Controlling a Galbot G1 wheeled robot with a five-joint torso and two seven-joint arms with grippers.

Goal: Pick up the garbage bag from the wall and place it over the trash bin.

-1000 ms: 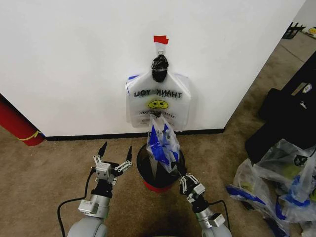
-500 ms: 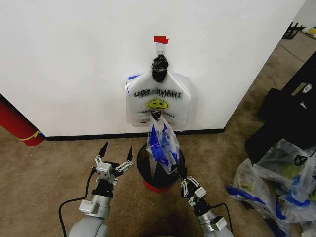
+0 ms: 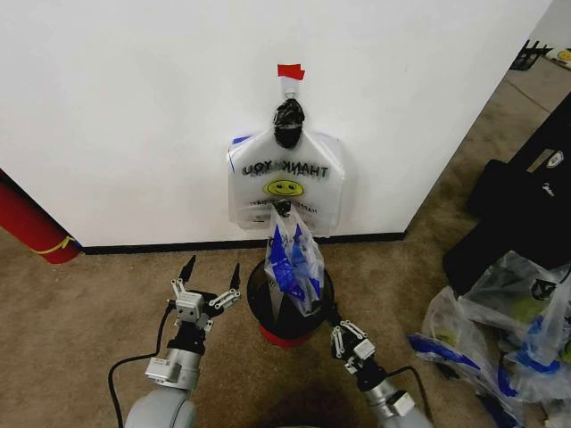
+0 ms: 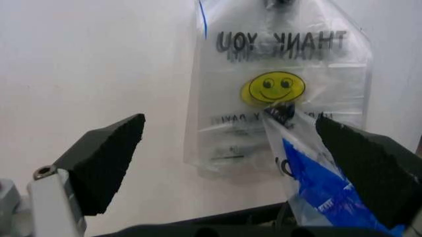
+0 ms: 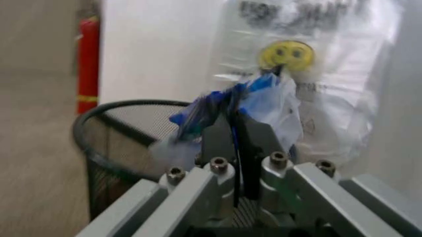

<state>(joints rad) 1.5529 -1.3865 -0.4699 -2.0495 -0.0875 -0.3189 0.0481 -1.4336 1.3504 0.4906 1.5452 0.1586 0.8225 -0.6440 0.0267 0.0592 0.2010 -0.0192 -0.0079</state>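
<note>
The garbage bag (image 3: 293, 259), whitish with blue print, hangs in a crumpled drape from a point low on the wall bundle, its lower end over the trash bin (image 3: 268, 308). It also appears in the left wrist view (image 4: 310, 177) and the right wrist view (image 5: 264, 98). The bin is black wire mesh (image 5: 99, 118) with a red base. My left gripper (image 3: 210, 275) stands open just left of the bin, pointing at the wall (image 4: 231, 120). My right gripper (image 3: 348, 337) is shut, low at the bin's right and apart from the bag (image 5: 235, 111).
A matching "THANK YOU" bag bundle (image 3: 285, 183) hangs under a black knot (image 3: 288, 120) and red tape on the white wall. A red cylinder (image 3: 31, 227) leans at the left. Heaped clear bags (image 3: 508, 330) and black cases (image 3: 517, 205) crowd the right; brown carpet lies elsewhere.
My right gripper has drawn back from the bin toward my body. The hanging bag swayed slightly. The left gripper has hardly moved.
</note>
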